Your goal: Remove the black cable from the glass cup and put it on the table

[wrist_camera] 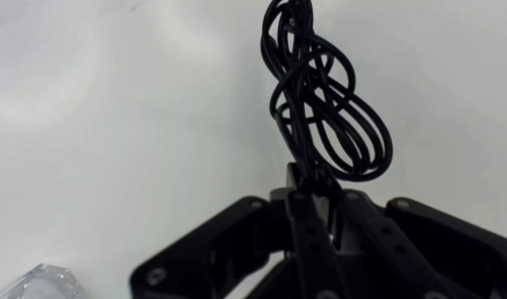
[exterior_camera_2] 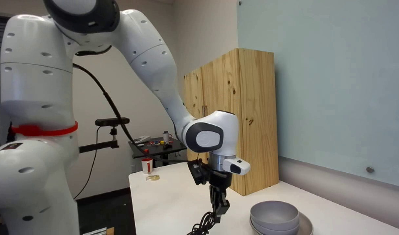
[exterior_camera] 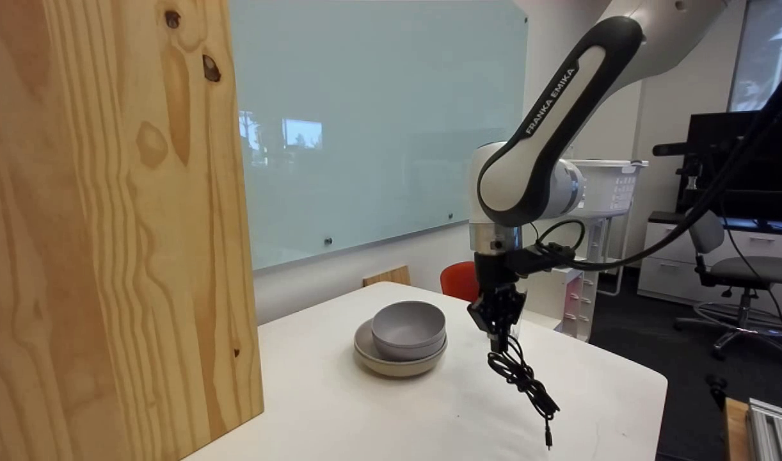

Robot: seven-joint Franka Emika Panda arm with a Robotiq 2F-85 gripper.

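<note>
The black cable (exterior_camera: 525,382) is a coiled bundle with a loose plug end hanging down. It also shows in an exterior view (exterior_camera_2: 203,225), cut by the bottom edge, and in the wrist view (wrist_camera: 303,79). My gripper (exterior_camera: 498,346) is shut on one end of the bundle; its fingertips pinch the cable in the wrist view (wrist_camera: 311,178). The cable is outside the glass cup (wrist_camera: 46,284), which shows partly at the wrist view's lower left corner. I cannot tell whether the cable's lower end touches the white table (exterior_camera: 327,410).
Grey bowls (exterior_camera: 409,330) sit in a wider beige dish (exterior_camera: 391,367) beside the gripper. A tall wooden cabinet (exterior_camera_2: 256,130) stands on the table. A white and red mug (exterior_camera_2: 147,165) is at the far end. A glass board (exterior_camera: 378,128) hangs on the wall.
</note>
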